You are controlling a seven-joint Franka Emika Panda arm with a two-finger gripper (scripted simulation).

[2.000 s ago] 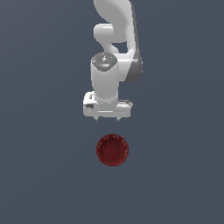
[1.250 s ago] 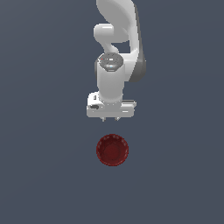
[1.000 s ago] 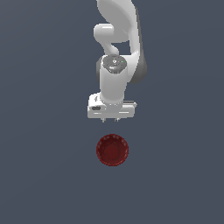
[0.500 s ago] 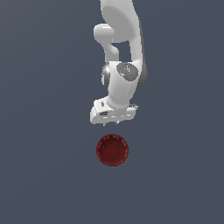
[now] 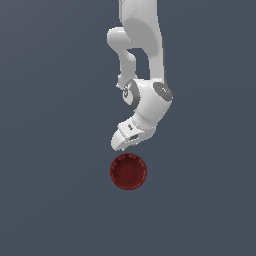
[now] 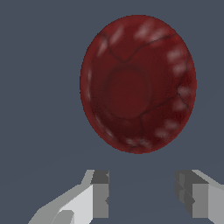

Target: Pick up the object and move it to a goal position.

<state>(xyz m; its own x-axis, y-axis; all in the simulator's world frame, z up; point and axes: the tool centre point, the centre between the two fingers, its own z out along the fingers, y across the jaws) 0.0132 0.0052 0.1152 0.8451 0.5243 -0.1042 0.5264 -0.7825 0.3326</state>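
The object, a small dark red round bowl [image 5: 128,171], rests on the flat grey surface, mouth up. In the wrist view the bowl [image 6: 137,83] fills the middle, with a darker flat bottom and pale flecks along its rim. My gripper [image 6: 142,199] is open, its two grey-tipped fingers [image 6: 99,194] spread apart with nothing between them. In the exterior view the white hand [image 5: 128,138] hangs just above the bowl's far edge, tilted and twisted; its fingertips are not visible there. The gripper does not touch the bowl.
Plain grey-blue surface [image 5: 50,190] lies all around the bowl. The white arm [image 5: 142,60] rises from the hand out of the exterior view's top edge.
The wrist has rotated and tilted, and the hand has come lower toward the bowl. The bowl has not moved.
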